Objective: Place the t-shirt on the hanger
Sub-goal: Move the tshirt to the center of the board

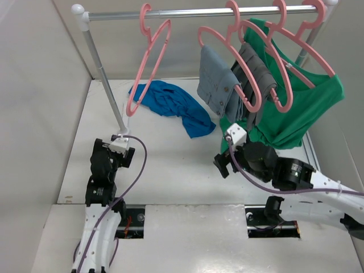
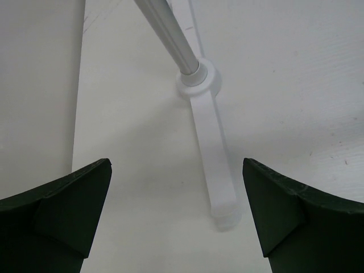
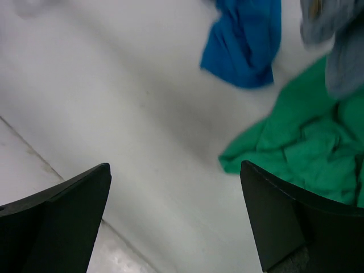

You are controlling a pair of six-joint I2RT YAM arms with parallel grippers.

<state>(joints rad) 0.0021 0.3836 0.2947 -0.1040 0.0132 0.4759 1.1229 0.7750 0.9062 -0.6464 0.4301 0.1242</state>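
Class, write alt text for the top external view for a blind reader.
A crumpled blue t-shirt lies on the table below a clothes rail holding one bare pink hanger. Other hangers carry grey garments and a green shirt; left gripper and right gripper stand open, empty.

Open desk (image 1: pixel 170 165): bare stretch on the near side of the t-shirt (image 1: pixel 170 103).
Left block: rack pole (image 1: pixel 104 79) and its foot (image 2: pixel 213 170) just ahead.
Right block: hanging green shirt (image 1: pixel 307 108), grey garments (image 1: pixel 216 82).
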